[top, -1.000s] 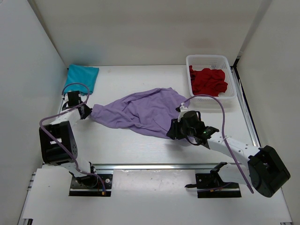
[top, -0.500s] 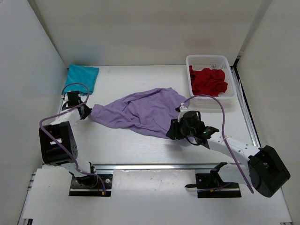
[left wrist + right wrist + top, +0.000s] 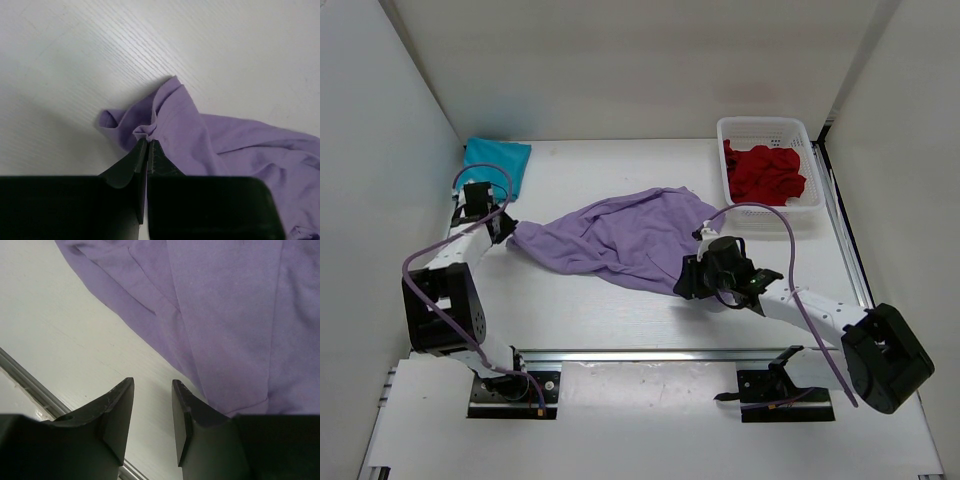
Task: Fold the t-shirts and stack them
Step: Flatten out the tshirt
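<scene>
Mostly white table [image 3: 590,160], plain white walls [image 3: 620,60], lavender shirt [image 3: 620,235] central

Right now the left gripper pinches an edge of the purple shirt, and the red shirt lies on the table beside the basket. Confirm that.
One thing is wrong: the red shirt lies crumpled inside the basket, not on the table beside it, as the top external view shows. The left gripper does pinch an edge of the purple shirt.

Middle t-shirt [image 3: 620,240] on table [image 3: 610,170], second t-shirt [image 3: 498,160] far left, third t-shirt [image 3: 765,172] in basket [image 3: 760,125]
</scene>
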You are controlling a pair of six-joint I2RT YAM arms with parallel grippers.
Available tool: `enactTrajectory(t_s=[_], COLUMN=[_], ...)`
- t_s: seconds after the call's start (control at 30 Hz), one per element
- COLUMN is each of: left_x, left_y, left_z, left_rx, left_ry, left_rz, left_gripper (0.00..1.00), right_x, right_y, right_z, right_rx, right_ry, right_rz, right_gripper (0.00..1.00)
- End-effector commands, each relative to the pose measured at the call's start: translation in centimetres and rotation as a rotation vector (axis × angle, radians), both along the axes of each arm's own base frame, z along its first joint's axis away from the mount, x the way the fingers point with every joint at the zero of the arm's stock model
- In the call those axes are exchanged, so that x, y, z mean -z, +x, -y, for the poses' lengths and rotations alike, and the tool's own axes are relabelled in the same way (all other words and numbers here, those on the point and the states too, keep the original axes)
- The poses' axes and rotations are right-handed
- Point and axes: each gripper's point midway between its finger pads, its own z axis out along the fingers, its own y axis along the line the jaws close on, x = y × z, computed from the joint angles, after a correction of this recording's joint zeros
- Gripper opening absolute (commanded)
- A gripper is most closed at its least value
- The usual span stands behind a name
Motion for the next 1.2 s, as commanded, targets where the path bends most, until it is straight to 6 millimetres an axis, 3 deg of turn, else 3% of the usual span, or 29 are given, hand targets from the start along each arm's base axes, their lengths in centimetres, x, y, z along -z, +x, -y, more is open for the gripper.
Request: enactTrajectory(t_s=[0.0, 0.1, 0.23, 0.37, 0.4, 0.47, 0.5, 0.57, 0.6, 0.7, 0.73, 0.8, 0.93, 0.97, 1.03, 1.17], left_x=[-3.7, -3.7, -3.9, -3.9, -3.4, -2.6, -2.3, -1.4, -1.1, -0.9, -0.9, -0.9, -0.4, -0.6, -0.5, -0.1], left_y=[0.4, -0.2, -2.9, -5.7, -6.7, -8.0, -8.6, -9.4, -9.7, -10.3, -10.3, -10.4, -11.0, -11.0, -11.3, -11.9], left_z=[0.6, 1.0, 1.6, 3.6, 4.0, 5.1, 5.7, 6.2, 6.3, 7.0, 7.0, 7.3, 7.6, 7.8, 7.9, 7.7], left_rx=[0.039, 0.052, 0.057, 0.105, 0.110, 0.131, 0.145, 0.158, 0.166, 0.192, 0.195, 0.207, 0.228, 0.232, 0.236, 0.249], left_ry=[0.008, -0.017, -0.050, -0.070, -0.069, -0.080, -0.078, -0.080, -0.077, -0.090, -0.097, -0.106, -0.134, -0.154, -0.171, -0.242], left_rz=[0.071, 0.067, 0.107, 0.155, 0.162, 0.169, 0.177, 0.164, 0.159, 0.171, 0.181, 0.185, 0.190, 0.202, 0.208, 0.197], left_gripper=[0.09, 0.04, 0.00, 0.00, 0.00, 0.00, 0.00, 0.00, 0.00, 0.01, 0.01, 0.02, 0.03, 0.04, 0.03, 0.04], right_x=[-1.7, -1.8, -3.0, -4.6, -3.9, -4.3, -3.3, -4.4, -3.3, -3.2, -1.8, -1.7, -1.5, -0.9, 0.2, 0.9], right_y=[1.2, 1.5, 2.7, 4.8, 5.2, 6.9, 7.4, 9.7, 10.4, 13.4, 13.3, 13.9, 12.1, 11.0, 10.5, 11.4], right_z=[-0.6, -0.2, 0.8, 0.9, 1.1, 1.2, 1.5, 1.1, 1.5, 1.3, 1.1, 0.2, -2.6, -3.3, -4.2, -5.4], right_rx=[-0.008, 0.005, 0.043, 0.065, 0.072, 0.095, 0.114, 0.122, 0.141, 0.167, 0.153, 0.140, 0.097, 0.072, 0.056, 0.033], right_ry=[0.036, 0.035, 0.025, 0.008, -0.016, -0.053, -0.085, -0.068, -0.094, -0.142, -0.175, -0.217, -0.234, -0.229, -0.222, -0.271], right_rz=[0.071, 0.067, 0.102, 0.135, 0.121, 0.139, 0.127, 0.141, 0.112, 0.124, 0.089, 0.110, 0.160, 0.149, 0.128, 0.119], right_gripper=[0.35, 0.34, 0.31, 0.05, 0.03, 0.07, 0.13, 0.23, 0.29, 0.39, 0.40, 0.39, 0.36, 0.37, 0.36, 0.37])
